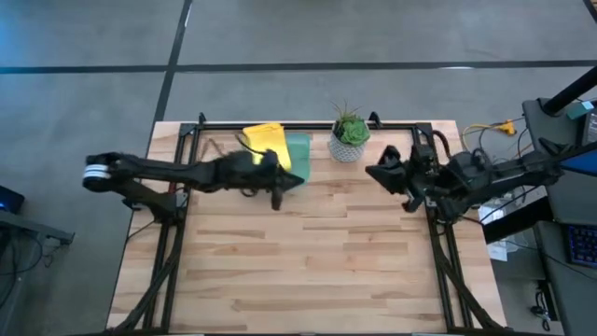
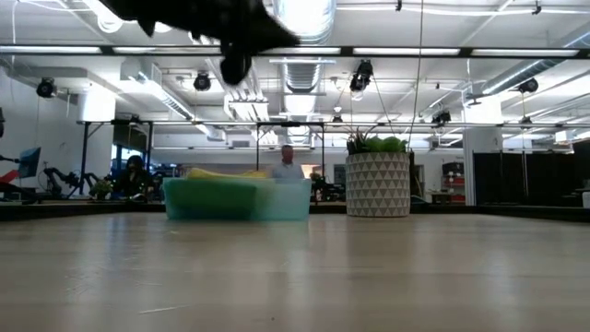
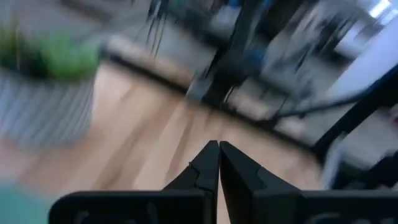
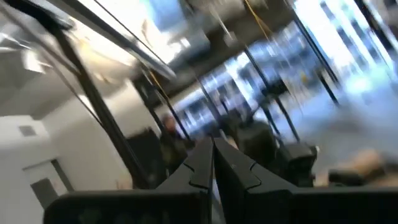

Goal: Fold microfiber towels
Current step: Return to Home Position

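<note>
**Towels stowed, both grippers empty**

The left gripper is held left of the plant, fingers pressed together on nothing, presumably because folding is finished. The towels are kept in the tray just left of the plant, yellow uppermost, below and clear of those fingers. Right of the plant, the right gripper is likewise closed and empty.

Yellow towel and tray partly hidden beneath the left arm; potted plant blurred in left wrist view.
</note>
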Motion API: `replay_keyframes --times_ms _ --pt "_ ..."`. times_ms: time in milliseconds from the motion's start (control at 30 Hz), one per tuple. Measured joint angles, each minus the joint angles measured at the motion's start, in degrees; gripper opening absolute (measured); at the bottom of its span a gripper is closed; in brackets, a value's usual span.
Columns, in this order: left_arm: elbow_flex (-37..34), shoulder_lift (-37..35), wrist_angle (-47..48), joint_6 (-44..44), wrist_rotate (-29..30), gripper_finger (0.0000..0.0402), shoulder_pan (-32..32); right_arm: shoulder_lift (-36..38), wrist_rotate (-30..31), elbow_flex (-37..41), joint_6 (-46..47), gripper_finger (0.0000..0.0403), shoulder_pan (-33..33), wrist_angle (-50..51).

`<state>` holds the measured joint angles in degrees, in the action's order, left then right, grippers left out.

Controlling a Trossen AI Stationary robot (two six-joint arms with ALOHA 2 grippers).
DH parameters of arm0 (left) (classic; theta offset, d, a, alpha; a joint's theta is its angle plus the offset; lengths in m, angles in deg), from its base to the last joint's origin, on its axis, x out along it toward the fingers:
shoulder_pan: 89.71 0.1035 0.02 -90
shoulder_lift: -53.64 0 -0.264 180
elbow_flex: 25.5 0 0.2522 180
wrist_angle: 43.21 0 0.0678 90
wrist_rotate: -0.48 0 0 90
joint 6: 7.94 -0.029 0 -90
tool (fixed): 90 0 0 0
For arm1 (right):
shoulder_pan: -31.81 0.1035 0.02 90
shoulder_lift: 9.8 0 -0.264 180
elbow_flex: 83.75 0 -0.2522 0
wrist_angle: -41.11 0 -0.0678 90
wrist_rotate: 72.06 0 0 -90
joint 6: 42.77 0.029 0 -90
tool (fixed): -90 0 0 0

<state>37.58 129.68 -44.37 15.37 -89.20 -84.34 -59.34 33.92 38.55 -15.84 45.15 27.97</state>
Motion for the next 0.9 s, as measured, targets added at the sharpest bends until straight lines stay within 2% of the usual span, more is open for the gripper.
replay_keyframes --times_ms 100,200,300,400,567,767,900 --pt "0.0 -6.2 -3.1 0.3 -0.3 0.0000 0.1 -2.3 -2.4 -1.3 -6.3 0.0009 -3.2 -10.9" --pt "0.0 -13.3 -4.5 -0.1 2.2 0.0000 0.1 0.6 -2.2 -2.4 -12.8 0.0009 -6.9 -13.0" --pt "-0.2 -20.7 -3.5 -3.3 3.8 0.0000 0.1 7.6 0.1 -2.2 -18.5 0.0009 -8.5 -11.0" --pt "-2.2 -29.0 -0.8 -5.6 5.8 0.0000 0.1 17.6 4.8 -1.1 -24.0 0.0008 -8.1 -6.4" --pt "-12.6 -42.6 -2.3 -3.9 13.8 0.0000 -0.9 30.0 9.4 4.2 -25.1 0.0008 -7.2 -3.2" --pt "-27.3 -55.9 -12.0 -2.7 22.6 0.0000 -3.9 38.6 15.9 13.0 -25.1 0.0008 -7.2 -5.6" --pt "-33.7 -63.9 -11.3 -2.9 27.7 0.0000 -5.9 44.0 18.7 17.9 -22.6 0.0008 -7.2 -5.3"
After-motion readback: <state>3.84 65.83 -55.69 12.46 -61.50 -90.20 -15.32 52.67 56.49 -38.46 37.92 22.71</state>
